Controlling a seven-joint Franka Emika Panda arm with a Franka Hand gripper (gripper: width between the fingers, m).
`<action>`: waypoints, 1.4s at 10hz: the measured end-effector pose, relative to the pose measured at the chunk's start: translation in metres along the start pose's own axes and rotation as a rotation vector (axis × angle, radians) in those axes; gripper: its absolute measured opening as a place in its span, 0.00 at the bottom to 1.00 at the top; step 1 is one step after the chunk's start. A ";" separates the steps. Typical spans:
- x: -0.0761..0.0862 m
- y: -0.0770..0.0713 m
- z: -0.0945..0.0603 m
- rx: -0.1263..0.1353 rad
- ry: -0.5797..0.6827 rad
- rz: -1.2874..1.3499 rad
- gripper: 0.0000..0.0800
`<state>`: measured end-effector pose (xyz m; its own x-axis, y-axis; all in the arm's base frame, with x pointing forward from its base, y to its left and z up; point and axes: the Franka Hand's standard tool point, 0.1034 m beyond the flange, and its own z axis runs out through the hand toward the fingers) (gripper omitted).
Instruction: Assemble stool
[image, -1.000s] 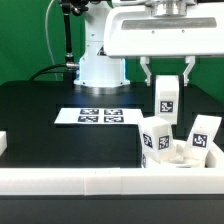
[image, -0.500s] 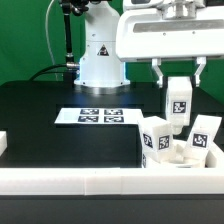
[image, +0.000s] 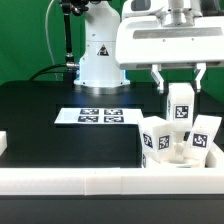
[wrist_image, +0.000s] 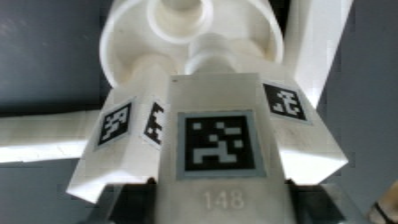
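Observation:
My gripper (image: 180, 84) is shut on a white blocky stool leg (image: 180, 106) with black-and-white tags and holds it upright, just above the seat assembly. The round white seat (image: 176, 157) lies at the exterior view's right, against the front rail. Two more tagged legs stand up from it, one (image: 155, 139) on the left and one (image: 205, 136) on the right. In the wrist view the held leg (wrist_image: 221, 132) fills the picture between my dark fingers (wrist_image: 143, 200). The seat disc (wrist_image: 164, 38) shows beyond it.
The marker board (image: 100, 116) lies flat on the black table (image: 50, 125) behind the seat. A long white border rail (image: 90, 184) runs along the front edge. The robot's white base (image: 100, 62) stands at the back.
My gripper has moved to the exterior view's right with the leg in it, and now hangs over the seat between the two standing legs.

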<state>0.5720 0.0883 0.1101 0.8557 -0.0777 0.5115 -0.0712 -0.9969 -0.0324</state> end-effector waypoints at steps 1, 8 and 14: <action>0.001 0.000 -0.001 0.000 0.003 0.002 0.42; -0.002 0.009 -0.004 -0.012 0.001 -0.043 0.42; -0.016 0.014 0.004 -0.026 -0.012 -0.044 0.42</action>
<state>0.5597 0.0753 0.0977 0.8646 -0.0336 0.5014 -0.0459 -0.9989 0.0123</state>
